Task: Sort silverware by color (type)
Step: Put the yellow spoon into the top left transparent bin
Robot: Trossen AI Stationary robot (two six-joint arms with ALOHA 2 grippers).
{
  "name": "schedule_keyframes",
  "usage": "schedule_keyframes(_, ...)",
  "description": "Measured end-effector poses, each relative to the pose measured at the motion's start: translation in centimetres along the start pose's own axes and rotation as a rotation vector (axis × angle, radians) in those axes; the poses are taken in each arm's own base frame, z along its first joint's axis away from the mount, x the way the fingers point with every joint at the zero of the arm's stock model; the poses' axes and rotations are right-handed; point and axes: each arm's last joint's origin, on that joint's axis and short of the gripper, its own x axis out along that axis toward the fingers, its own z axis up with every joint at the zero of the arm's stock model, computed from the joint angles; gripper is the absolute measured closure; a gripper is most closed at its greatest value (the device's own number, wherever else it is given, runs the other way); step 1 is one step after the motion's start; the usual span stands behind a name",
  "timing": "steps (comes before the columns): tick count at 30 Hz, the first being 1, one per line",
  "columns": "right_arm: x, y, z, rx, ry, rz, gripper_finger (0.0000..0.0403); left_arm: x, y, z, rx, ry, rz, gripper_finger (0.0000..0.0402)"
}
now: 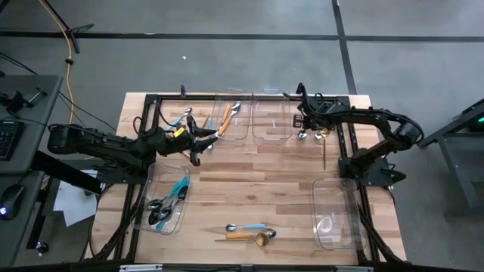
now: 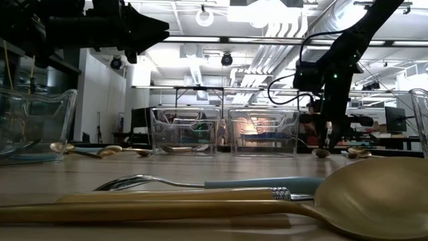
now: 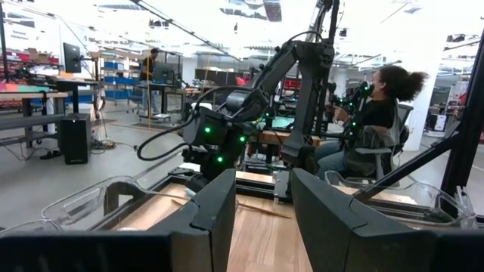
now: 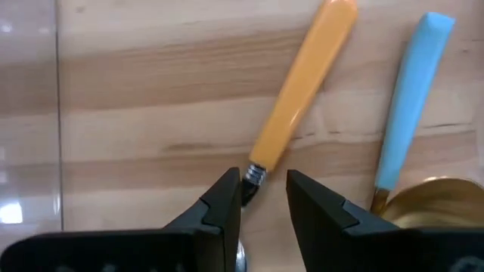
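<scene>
My right gripper points down at the table near the far right, its fingers apart over the neck of an orange-handled utensil. That utensil lies flat on the wood, with its head hidden under the fingers. Beside it lie a light-blue-handled utensil and a gold head. In the high view the right gripper sits next to the far bins. My left gripper hovers at the left, open and empty. More silverware lies near the front edge. My right gripper comes from above, slanting, with its fingers on either side of the orange-handled utensil's metal neck. One fingertip stands right at the neck. I cannot tell whether it touches. The utensil lies on the table.
Two clear bins stand at the far centre; the left one holds an orange-handled piece. A near-left bin holds dark-headed blue pieces, and there is a near-right bin. A person sits beyond the table.
</scene>
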Motion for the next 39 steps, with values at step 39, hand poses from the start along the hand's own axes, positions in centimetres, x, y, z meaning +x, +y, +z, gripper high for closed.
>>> schedule_keyframes(39, 1.7, -1.3, -1.3, 0.060, -0.102, -0.025, 0.0394, 0.0, 0.0, 0.0, 0.000, -0.001, 0.000, 0.0282)
